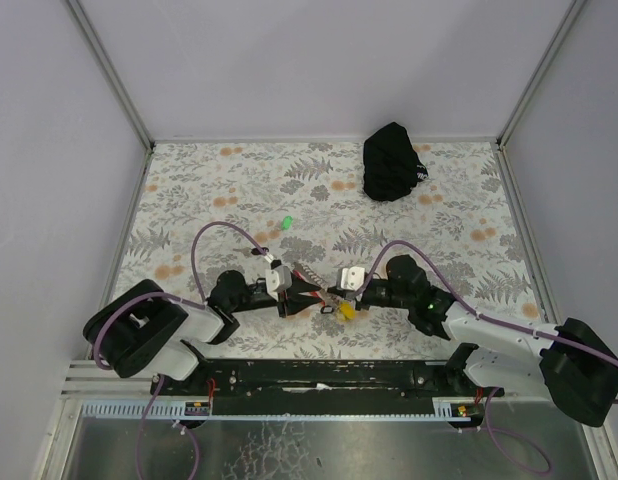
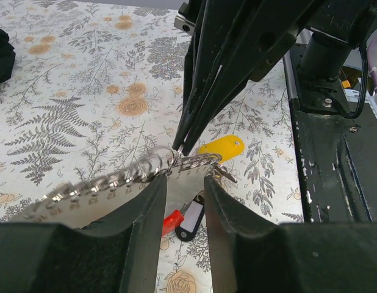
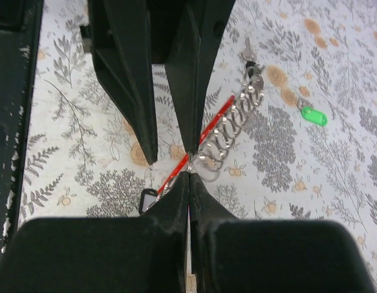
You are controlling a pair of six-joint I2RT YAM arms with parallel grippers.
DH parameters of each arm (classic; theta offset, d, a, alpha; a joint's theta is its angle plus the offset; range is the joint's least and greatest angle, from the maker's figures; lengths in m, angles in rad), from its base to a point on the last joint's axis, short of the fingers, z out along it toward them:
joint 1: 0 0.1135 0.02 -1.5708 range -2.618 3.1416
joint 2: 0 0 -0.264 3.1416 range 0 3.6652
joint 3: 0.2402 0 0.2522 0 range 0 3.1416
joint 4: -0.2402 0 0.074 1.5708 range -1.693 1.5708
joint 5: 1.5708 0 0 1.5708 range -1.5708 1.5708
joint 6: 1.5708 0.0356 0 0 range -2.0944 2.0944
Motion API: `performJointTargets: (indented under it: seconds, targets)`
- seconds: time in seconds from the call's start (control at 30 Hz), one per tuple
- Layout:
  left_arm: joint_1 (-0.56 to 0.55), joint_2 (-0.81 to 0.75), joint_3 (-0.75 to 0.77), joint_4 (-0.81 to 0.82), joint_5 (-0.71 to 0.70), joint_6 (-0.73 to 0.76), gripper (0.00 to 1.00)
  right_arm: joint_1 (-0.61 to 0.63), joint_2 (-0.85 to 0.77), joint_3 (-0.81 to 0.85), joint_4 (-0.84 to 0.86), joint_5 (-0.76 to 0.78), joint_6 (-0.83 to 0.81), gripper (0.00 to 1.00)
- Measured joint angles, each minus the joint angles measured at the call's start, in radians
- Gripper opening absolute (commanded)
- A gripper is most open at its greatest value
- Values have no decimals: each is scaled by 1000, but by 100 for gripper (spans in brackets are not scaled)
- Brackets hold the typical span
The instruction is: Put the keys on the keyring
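Right gripper point(image 3: 188, 174): pinched shut on the keyring point(image 3: 230, 129). Left gripper point(image 2: 184, 181): jaws parted, empty, alongside it. Green key point(image 3: 313, 115): lying well apart, unthreaded; likely risk, the thin ring slipping the pinch if tugged.

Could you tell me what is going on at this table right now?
Both arms meet over the keyring, midway between their bases. The right gripper has its jaws shut on the keyring's silvery ring. The left gripper faces it with jaws open, gripping nothing. The green key lies loose on the table farther back, not yet on the ring.
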Motion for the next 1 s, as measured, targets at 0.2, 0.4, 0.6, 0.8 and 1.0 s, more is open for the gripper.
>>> performJointTargets:
  seconds: [0.2, 0.4, 0.6, 0.8, 1.0]
  targets:
    - [0, 24, 0, 31, 1, -3, 31, -10, -2, -19, 72, -59, 39, 0]
    - [0, 26, 0, 43, 1, -10, 31, -16, 1, -28, 113, -99, 65, 0]
    - [0, 26, 0, 50, 7, -22, 31, -18, 16, -32, 141, -128, 77, 0]
    - [0, 22, -1, 50, 8, -29, 31, -31, 44, -34, 172, -155, 89, 0]
    - [0, 13, -1, 53, 23, -32, 31, -64, 78, -39, 197, -173, 110, 0]
